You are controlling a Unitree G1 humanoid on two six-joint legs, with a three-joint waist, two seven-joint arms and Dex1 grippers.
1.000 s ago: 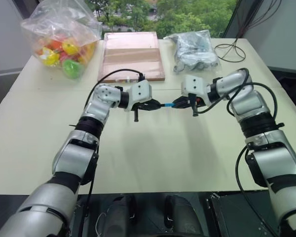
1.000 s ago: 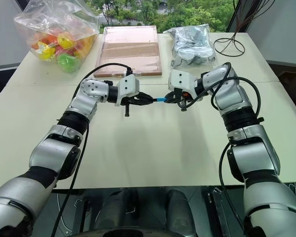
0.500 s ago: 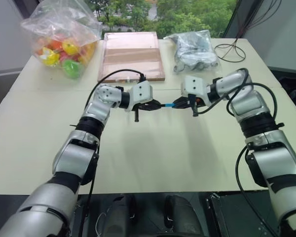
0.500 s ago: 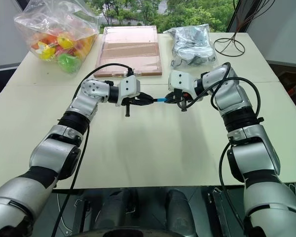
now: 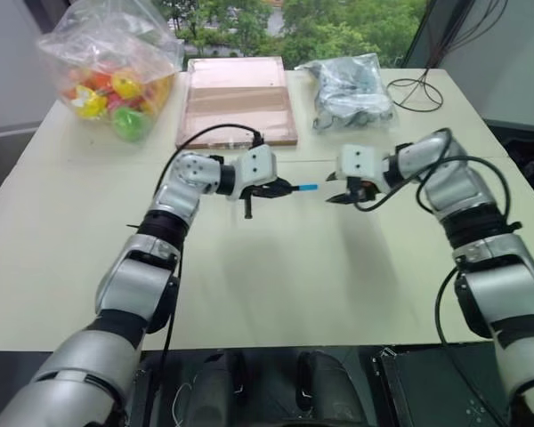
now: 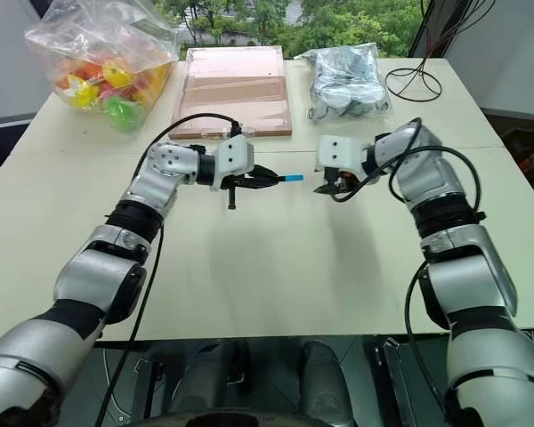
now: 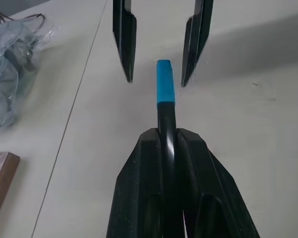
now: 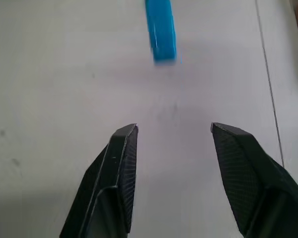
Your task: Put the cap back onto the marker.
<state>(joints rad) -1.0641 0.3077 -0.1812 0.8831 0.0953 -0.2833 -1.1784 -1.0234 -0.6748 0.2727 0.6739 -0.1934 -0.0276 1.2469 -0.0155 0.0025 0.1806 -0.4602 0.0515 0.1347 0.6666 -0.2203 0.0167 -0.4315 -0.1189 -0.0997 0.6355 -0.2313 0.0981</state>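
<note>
The slim black pen-like marker is clamped between the closed fingers of the left hand, held level above the pale cream counter. The small bright blue plastic cap sits on the end of the marker that sticks out from that hand, pointing toward the right hand.

The right hand is just beside the capped end, apart from it, with a clear gap between the two. Its two black fingers stand parted and hold nothing; the blue cap shows beyond them in the right wrist view, untouched.

Farther from the marker, toward the window edge of the counter, lie a flat reddish-brown wooden board, a clear plastic bag of brightly coloured toys on the robot's left of it, and a clear plastic bag of grey parts on its right. A coil of black cable lies beside that bag.
</note>
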